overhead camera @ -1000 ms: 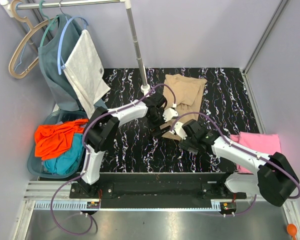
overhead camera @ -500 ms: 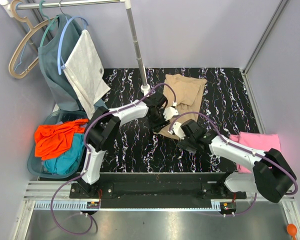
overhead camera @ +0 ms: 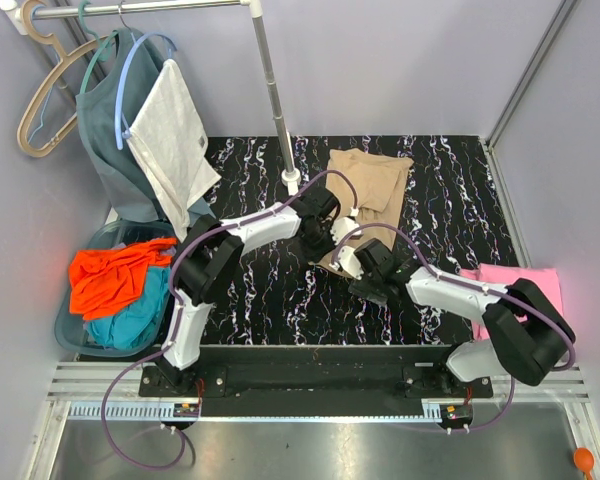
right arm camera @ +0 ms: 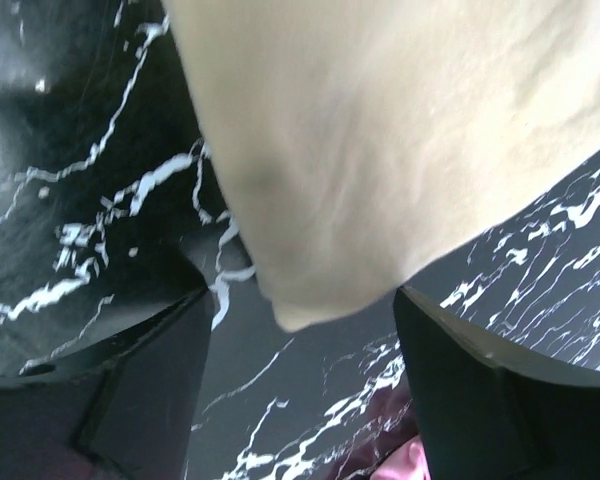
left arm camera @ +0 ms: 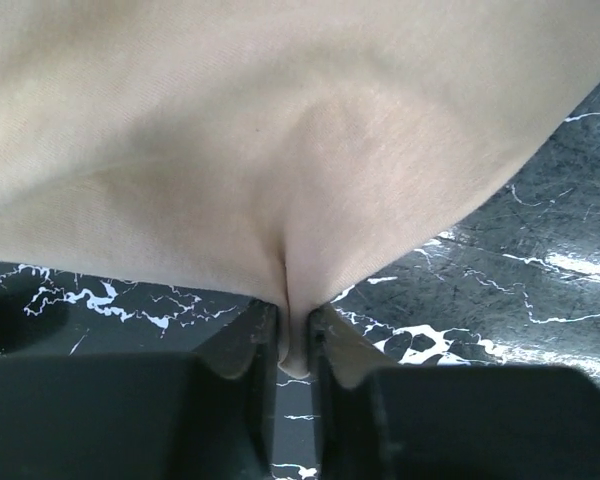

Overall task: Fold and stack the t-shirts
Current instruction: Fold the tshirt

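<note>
At mid-table the left gripper (left arm camera: pixel 296 338) has just closed on the near edge of the tan t-shirt (overhead camera: pixel 368 186); the right gripper (right arm camera: pixel 300 302) gapes (a corner lies loose between its fingers), so the fold looks unfinished.

- The top view looks steeply down from high up and behind, far enough away to take in the whole black, white-veined marble-pattern table (overhead camera: pixel 460 190).
- The left wrist view sits very close, facing forward over the left gripper (left arm camera: pixel 293 320) at the bottom of its frame onto a soft tan cloth t-shirt (left arm camera: pixel 280 150).
- The right wrist view is equally close, facing past the right gripper (right arm camera: pixel 300 300) onto a corner of the same shirt.
- All three views share that shirt's near edge and the table beneath it.
</note>
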